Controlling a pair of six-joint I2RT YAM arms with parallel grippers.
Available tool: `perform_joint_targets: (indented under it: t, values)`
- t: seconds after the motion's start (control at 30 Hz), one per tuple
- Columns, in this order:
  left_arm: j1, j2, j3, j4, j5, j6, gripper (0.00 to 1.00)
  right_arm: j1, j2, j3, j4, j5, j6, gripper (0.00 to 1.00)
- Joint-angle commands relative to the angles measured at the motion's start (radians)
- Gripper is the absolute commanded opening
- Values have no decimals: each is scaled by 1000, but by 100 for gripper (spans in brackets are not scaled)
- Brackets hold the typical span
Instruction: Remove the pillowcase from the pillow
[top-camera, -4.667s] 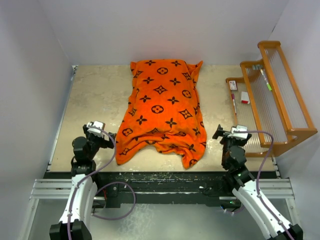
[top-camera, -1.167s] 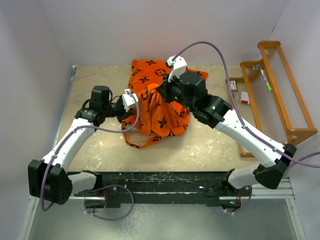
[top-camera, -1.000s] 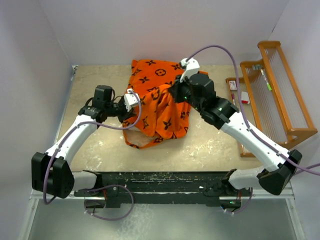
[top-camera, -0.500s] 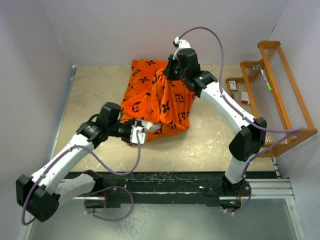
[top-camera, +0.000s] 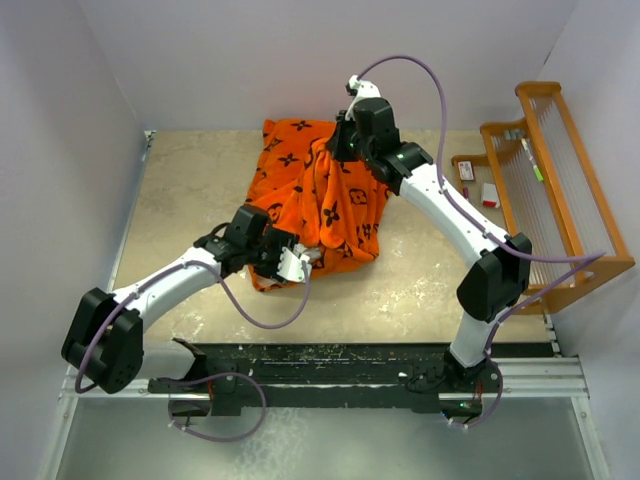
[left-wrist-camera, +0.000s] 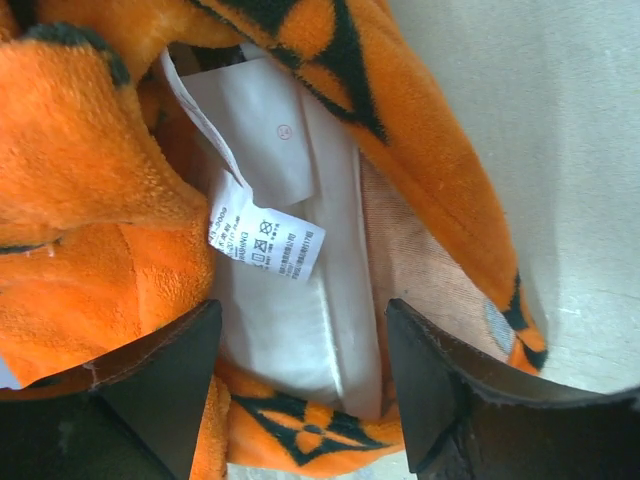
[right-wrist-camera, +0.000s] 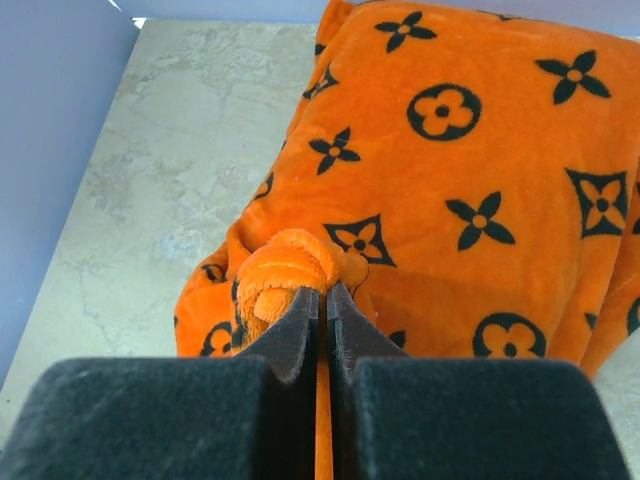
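Observation:
The orange pillowcase (top-camera: 325, 200) with dark brown motifs lies bunched in the middle of the table. My right gripper (top-camera: 341, 148) is shut on a raised fold of the pillowcase (right-wrist-camera: 480, 150) near its far end; in the right wrist view that gripper (right-wrist-camera: 322, 298) pinches a plush orange tuft. My left gripper (top-camera: 294, 264) is open at the near end. In the left wrist view its fingers (left-wrist-camera: 165, 385) stand either side of a corner of the white pillow (left-wrist-camera: 275, 330), with nothing clamped. The pillow's small tag (left-wrist-camera: 266, 240) shows inside the pillowcase mouth (left-wrist-camera: 90, 180).
A wooden rack (top-camera: 560, 200) stands at the right edge of the table, with pens and small items on its shelves. White walls close the left, back and right. Bare stone-like tabletop (top-camera: 190, 190) lies left of the pillowcase.
My left gripper closed partway and moved across to the near opening where the pillow shows. My right gripper lifted its fold toward the back.

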Motion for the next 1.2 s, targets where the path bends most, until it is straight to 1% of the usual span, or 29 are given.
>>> perform_joint_targets:
  t: [0.0,0.07,0.1,0.13,0.23,0.37,0.47,0.57,0.67,0.73,0.77,0.8,0.83,1.0,1.07,1.17]
  values:
    - [-2,8,-22,75,-25,48,75,-13,-61,15,79,-11,-14,0]
    - [-2,26,-31,96,-49,37,83,-16,-62,18,79,-26,-19,0]
    - [-2,40,-27,95,-59,30,85,-17,-63,20,79,-31,-19,0]
    - [-2,57,-9,83,-65,19,87,-18,-64,21,79,-37,-19,0]
    - [-2,121,45,44,-79,-24,99,-20,-62,29,79,-48,-19,0]
    - [-2,172,51,132,-126,-53,100,-20,-58,41,79,-55,-19,0]
    - [-2,191,24,235,-165,-70,90,-20,-64,45,75,-54,-15,0]
    - [-2,197,-29,339,-240,-44,73,-23,-70,60,60,-51,-19,0]
    - [-2,188,-64,382,-275,-24,47,-29,-76,68,54,-51,-17,0]
    - [-2,164,-64,385,-276,-43,22,-30,-81,65,50,-49,-16,0]
    - [-2,153,-55,379,-278,-60,12,-31,-83,62,49,-47,-16,0]
    - [-2,138,-33,353,-278,-80,4,-31,-87,57,49,-44,-16,0]
    - [-2,121,-8,325,-277,-102,0,-31,-91,50,49,-41,-17,0]
    - [-2,-16,167,148,-238,-218,0,-30,-111,4,39,-1,-30,0]
    - [-2,-58,270,58,-219,-276,0,-29,-113,-8,53,52,-69,0]
    - [-2,-91,455,-78,-190,-349,0,-29,-114,-7,36,68,-81,0]
